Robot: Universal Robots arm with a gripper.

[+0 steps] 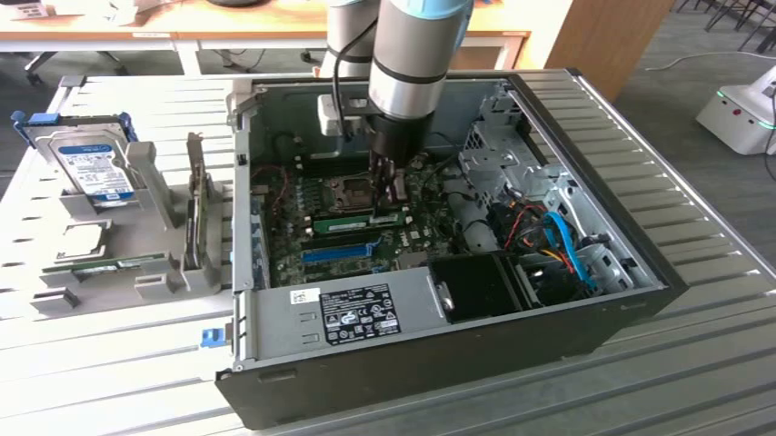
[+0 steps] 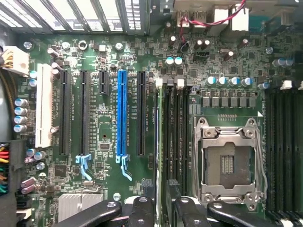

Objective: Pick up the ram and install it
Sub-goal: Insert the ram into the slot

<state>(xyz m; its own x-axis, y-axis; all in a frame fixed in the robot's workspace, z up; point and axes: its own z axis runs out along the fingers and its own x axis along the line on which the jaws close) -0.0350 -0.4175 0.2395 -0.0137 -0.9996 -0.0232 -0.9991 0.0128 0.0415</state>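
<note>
Long thin green ram (image 1: 352, 219) with dark chips, upright along a black memory slot beside the processor socket (image 2: 228, 161), mid-motherboard, straddled by the gripper (image 2: 165, 213), clamped or released cannot be told.

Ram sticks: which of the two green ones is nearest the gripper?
The ram inside the case, set on the motherboard right under the gripper. The other green stick lies in the grey rack outside the case, at the exterior view's left.
</note>
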